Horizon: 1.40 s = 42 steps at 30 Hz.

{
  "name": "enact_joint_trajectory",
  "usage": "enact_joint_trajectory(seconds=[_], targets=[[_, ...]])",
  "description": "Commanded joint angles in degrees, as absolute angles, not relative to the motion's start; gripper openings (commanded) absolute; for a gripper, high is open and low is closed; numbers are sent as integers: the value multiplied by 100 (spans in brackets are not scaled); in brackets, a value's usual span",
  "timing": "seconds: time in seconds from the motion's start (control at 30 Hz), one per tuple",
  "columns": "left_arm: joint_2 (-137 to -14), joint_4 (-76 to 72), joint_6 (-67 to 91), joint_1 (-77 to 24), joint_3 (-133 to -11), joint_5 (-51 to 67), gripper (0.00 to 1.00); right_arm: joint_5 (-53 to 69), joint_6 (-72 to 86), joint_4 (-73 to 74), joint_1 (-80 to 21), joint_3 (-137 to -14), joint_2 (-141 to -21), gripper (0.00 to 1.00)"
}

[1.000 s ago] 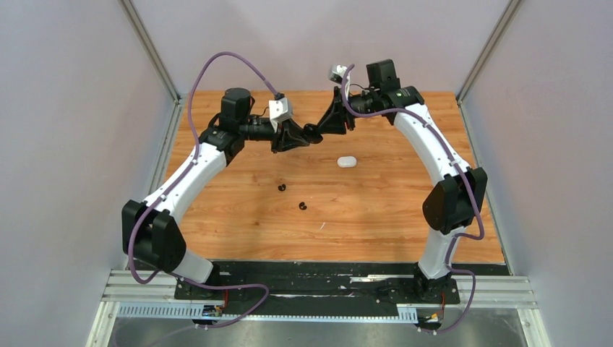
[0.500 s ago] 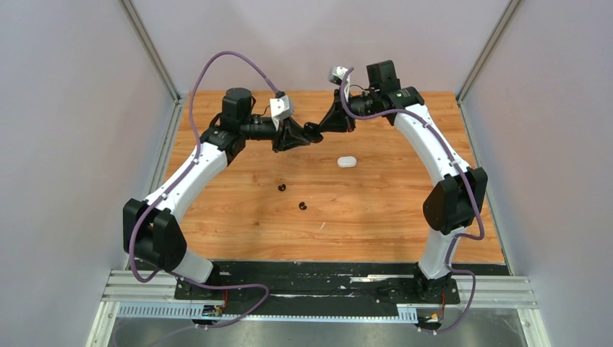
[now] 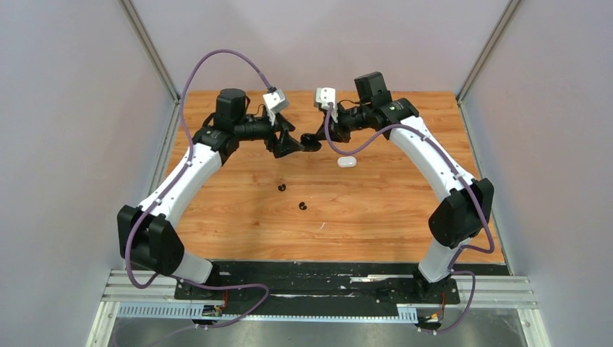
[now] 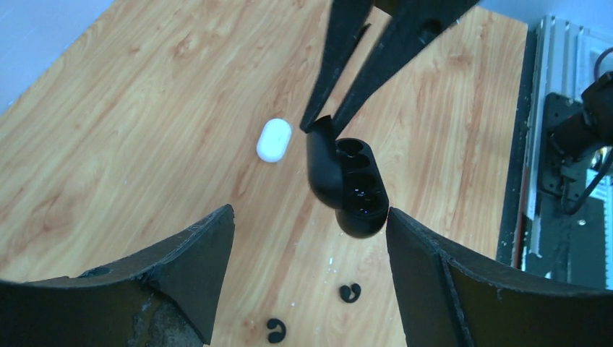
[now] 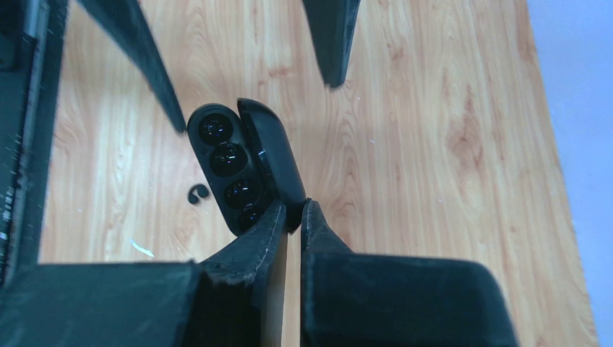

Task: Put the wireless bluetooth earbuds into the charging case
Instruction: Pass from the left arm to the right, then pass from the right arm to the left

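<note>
The right hand (image 5: 293, 210) pinched the charging case (image 4: 358, 195) by its lid (image 5: 271, 148) alone, the left hand (image 4: 309, 217) wide near the case: the case could have swung or dropped.

Light's bright and even from overhead, so shadows on the table (image 3: 376, 210) stay soft and faint. Top view is sharp. On the wrist cam my left end effector (image 4: 311, 212) has fingers (image 4: 181, 282) that read as dark, slightly soft silhouettes. Small glints sit in the black case (image 5: 231, 173) sockets.
</note>
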<state>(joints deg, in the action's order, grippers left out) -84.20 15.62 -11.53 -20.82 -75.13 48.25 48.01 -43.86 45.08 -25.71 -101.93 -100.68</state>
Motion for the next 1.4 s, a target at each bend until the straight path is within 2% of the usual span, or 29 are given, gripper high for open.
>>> enact_joint_trajectory(seconds=[0.0, 0.13, 0.3, 0.57, 0.7, 0.97, 1.2, 1.37], targets=[[-8149, 2043, -476, -1832, -8118, 4945, 82, 4243, -5536, 4402, -2708, -9929, -9677, 0], [-8574, 2575, -425, -1828, -8783, 5261, 74, 3829, -5746, 4418, -2882, -9934, -9736, 0], [-9034, 2918, 123, -1837, -9302, 5129, 71, 3224, -5984, 4913, -3162, -10252, -9966, 0], [-9054, 2363, 669, -1862, -8975, 5038, 66, 3076, -6053, 5770, -3346, -11019, -10264, 0], [-9230, 2296, 723, -1887, -9008, 5404, 56, 3182, -5938, 5913, -3418, -11096, -10239, 0], [-9276, 2725, 539, -1910, -8885, 5786, 65, 2795, -5707, 5983, -3721, -11098, -10336, 0], [-9496, 2782, 376, -1925, -8790, 5885, 60, 2602, -5691, 6002, -3786, -11215, -10333, 0], [-9534, 2890, 231, -1919, -8776, 6196, 63, 2449, -5621, 6051, -3788, -11276, -10436, 0]])
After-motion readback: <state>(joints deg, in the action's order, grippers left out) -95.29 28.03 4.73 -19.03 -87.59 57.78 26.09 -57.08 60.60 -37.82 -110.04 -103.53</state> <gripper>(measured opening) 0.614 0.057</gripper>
